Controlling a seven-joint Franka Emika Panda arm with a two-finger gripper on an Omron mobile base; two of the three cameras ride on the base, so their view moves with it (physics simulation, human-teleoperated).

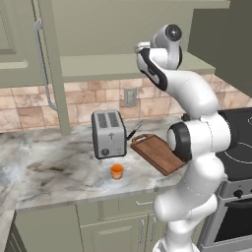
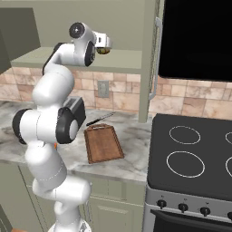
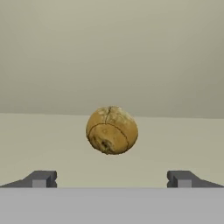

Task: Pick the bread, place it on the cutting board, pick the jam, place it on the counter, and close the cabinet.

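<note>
The step in hand looks like the first one, picking the bread [image 3: 112, 130]. In the hand view the gripper [image 3: 112, 179] points straight at the round golden-brown bun, which sits on the pale olive shelf of the open cabinet [image 2: 136, 59]. The two finger tips stand wide apart at 7 and 5 o'clock of the bun, with nothing between them, so the gripper is spread and empty. The next move probably calls for a straight advance until the bun lies between the fingers, then a squeeze across its widest part; being round, it could roll away if nudged off-centre.

The right base view shows the bun just beyond the hand, at 3 o'clock of the wrist, and the reddish-brown cutting board [image 2: 103, 143] lying bare beside the stove [image 2: 195, 154]. The left base view gives what that side hides: a small orange cup stands on the marbled counter [image 1: 54, 172], at 6 o'clock of the toaster [image 1: 109, 133].
</note>
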